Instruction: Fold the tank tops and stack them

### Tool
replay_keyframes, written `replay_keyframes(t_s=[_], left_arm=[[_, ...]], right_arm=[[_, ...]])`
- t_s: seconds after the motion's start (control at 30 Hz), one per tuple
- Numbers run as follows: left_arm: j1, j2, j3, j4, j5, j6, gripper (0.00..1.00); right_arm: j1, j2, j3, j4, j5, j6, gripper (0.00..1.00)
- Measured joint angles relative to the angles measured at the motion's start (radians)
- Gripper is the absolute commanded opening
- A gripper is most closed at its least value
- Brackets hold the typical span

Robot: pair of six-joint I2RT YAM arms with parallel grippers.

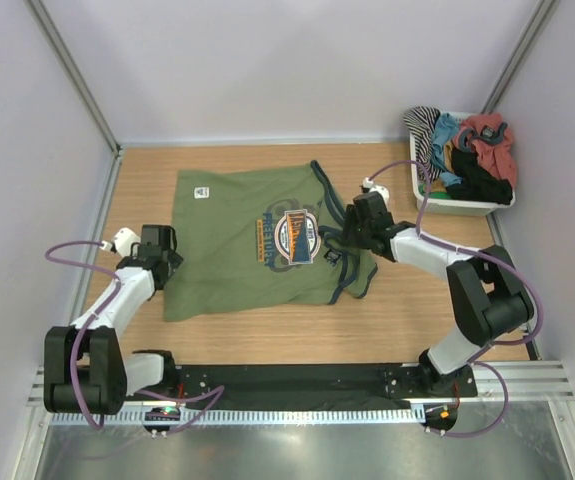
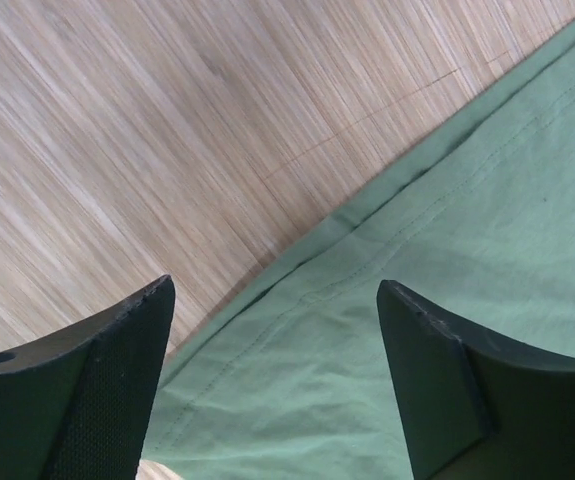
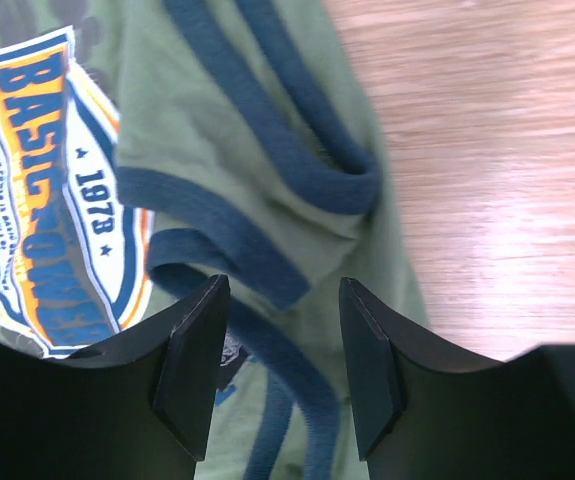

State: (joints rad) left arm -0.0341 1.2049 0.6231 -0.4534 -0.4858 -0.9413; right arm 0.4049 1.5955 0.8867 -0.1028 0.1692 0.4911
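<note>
While left gripper and right gripper are hanging open, the green tank top is looking floppy; I'm eyeing hem and straps.

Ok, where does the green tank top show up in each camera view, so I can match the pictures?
Top external: the olive tank top lies spread flat mid-table, print up.
Left wrist: its plain edge runs diagonally, with cloth filling the lower right.
Right wrist: its printed logo sits left, its blue-trimmed straps centre.
Shared landmark: the wooden table, bare beside the cloth in all three.
</note>
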Motion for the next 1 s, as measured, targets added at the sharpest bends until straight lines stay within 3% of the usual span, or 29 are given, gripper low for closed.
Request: replay_keyframes(t_s=[0.17,0.37,0.47,0.53,0.73,1.0], left_arm=[[0.000,-0.010,0.000,-0.010,0.011,0.005,0.84],[-0.037,-0.097,-0.007,-0.006,0.039,0.034,0.87],[-0.072,-0.134,-0.009,-0.008,0.040,0.053,0.88],[-0.098,-0.157,-0.011,-0.008,0.035,0.061,0.88],[-0.179,-0.178,-0.025,0.017,0.056,0.108,0.84],[-0.293,-0.053,-0.018,0.060,0.107,0.182,0.84]], right_arm=[[0.018,0.014,0.017,-0.001,0.002,-0.007,0.48],[0.016,0.085,0.065,-0.024,0.016,-0.007,0.51],[0.016,0.114,0.082,-0.041,0.021,-0.010,0.15],[0.016,0.126,0.093,-0.059,0.034,-0.012,0.01],[0.009,0.127,0.193,-0.153,0.131,-0.013,0.01],[-0.091,0.149,0.443,-0.264,0.233,-0.034,0.01]])
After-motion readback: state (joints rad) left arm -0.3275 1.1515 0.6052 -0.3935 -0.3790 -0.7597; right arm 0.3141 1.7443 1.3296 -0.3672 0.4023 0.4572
